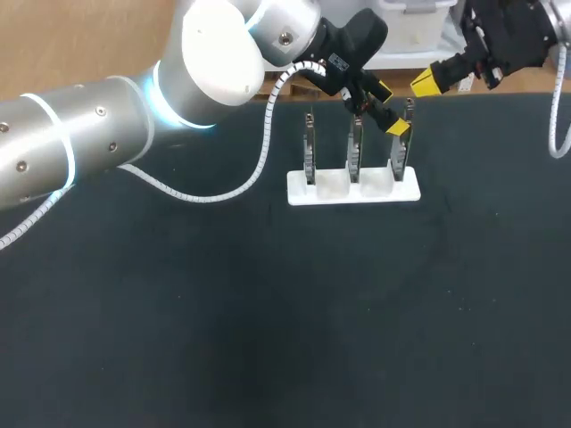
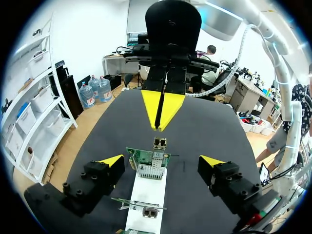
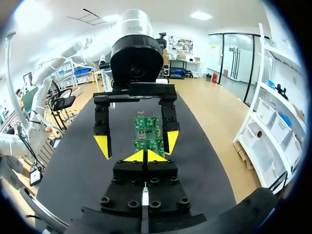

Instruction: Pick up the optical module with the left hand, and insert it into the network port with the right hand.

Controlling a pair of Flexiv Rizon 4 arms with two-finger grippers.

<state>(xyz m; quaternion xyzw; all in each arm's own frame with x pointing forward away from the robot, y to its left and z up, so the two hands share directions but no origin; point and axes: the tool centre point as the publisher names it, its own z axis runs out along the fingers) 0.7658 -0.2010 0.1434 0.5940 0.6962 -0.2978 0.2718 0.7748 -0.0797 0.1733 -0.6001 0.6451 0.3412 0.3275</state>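
Left gripper (image 2: pixel 161 161) hanging wide open, gripping nothing, yellow fingers flanking end card (image 2: pixel 147 168) in white holder (image 2: pixel 146 192). Optical module (image 2: pixel 159 143), by my read, sitting at that card's upper edge, just ahead of fingers. Looking small, boxy, silvery metal, with dark openings on its face.

Advising: bracketing module itself, not board; centring before closing; pinching flat sides; pulling straight out along card.

Right gripper (image 1: pixel 426 82) waiting beyond row, tips pressed together, showing nothing held.
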